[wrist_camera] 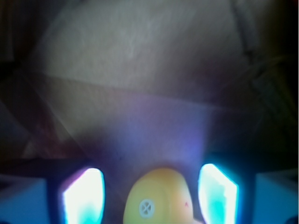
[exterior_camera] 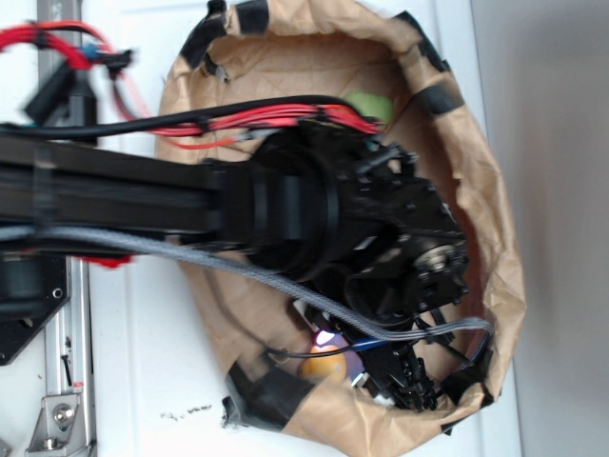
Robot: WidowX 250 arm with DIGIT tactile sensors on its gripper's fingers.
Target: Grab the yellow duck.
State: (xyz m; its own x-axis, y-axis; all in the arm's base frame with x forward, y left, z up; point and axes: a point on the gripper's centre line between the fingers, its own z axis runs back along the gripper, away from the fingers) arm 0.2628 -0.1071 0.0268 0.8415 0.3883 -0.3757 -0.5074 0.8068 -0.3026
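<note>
The yellow duck [exterior_camera: 324, 365] lies at the near end of the brown paper basin, small, glossy and orange-tinted. In the wrist view the duck [wrist_camera: 158, 198] fills the bottom centre, its underside with a small round plug facing the camera. My gripper [wrist_camera: 150, 171] is lowered over it and open. One glowing finger [wrist_camera: 84, 196] stands to the duck's left and the other to its right, each with a dark gap between it and the duck. In the exterior view the black gripper body [exterior_camera: 400, 371] sits right beside the duck and hides part of it.
The basin is crumpled brown paper with a raised rim [exterior_camera: 495, 219] patched with black tape [exterior_camera: 262, 395]. A fuzzy lime-green plush toy [exterior_camera: 369, 103] shows at the far end behind the arm. The black arm and its red cables cover most of the basin floor.
</note>
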